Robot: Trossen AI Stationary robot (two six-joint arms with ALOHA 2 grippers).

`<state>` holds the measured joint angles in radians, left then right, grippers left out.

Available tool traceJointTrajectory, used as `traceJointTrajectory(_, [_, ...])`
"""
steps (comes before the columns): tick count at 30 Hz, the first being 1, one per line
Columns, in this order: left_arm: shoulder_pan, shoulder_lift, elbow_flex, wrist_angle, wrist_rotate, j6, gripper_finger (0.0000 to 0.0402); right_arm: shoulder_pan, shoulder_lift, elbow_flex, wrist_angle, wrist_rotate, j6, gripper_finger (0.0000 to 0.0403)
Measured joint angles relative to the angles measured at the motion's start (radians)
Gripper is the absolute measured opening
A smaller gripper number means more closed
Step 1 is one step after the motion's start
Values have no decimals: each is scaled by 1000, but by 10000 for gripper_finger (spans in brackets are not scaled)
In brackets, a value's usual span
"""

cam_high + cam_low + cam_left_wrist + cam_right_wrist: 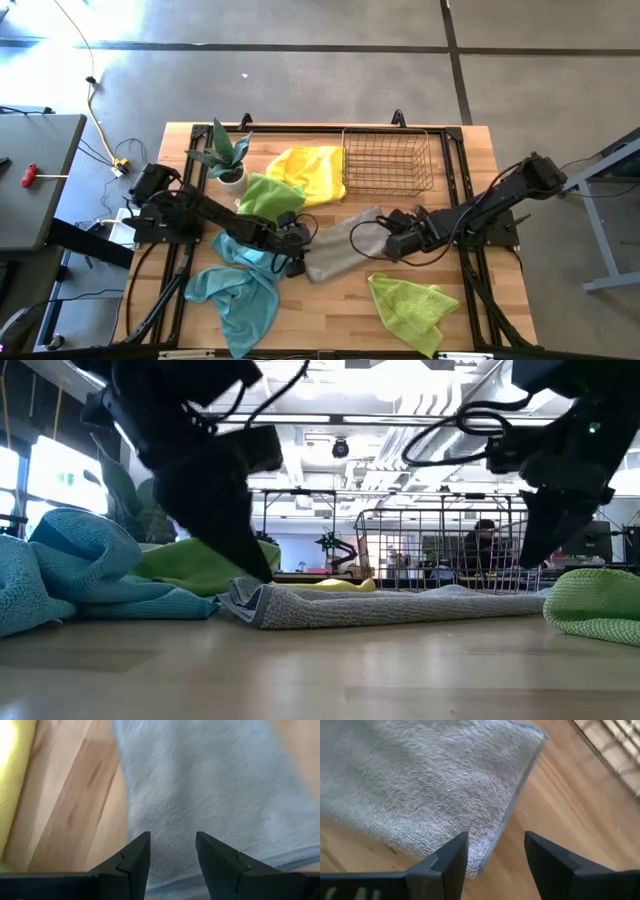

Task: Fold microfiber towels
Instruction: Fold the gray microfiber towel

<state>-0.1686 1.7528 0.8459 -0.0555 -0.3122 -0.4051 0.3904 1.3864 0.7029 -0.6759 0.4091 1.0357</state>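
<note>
On the worktop (330, 320) the grey towel (338, 246) lies flat at the middle, between my two arms. My left gripper (172, 862) hangs over its left end, fingers spread, holding nothing. My right gripper (496, 865) hovers at its right edge, fingers parted, empty too.

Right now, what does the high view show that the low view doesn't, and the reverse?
Only the high view shows the potted plant and the yellow towel spread flat.

Only the low view shows the room behind, with a person seen through the wire basket.

Both show the grey towel lying flat, the teal towel and a lime green towel.
</note>
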Motion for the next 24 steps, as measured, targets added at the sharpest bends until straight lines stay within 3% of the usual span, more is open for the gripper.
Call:
traceJointTrajectory(9, [-1, 100, 5, 73, 3, 5, 149, 3, -8, -88, 78, -47, 215, 206])
traceJointTrajectory(24, [-14, 105, 3, 64, 0, 7, 149, 4, -14, -183, 321, -105, 328, 197])
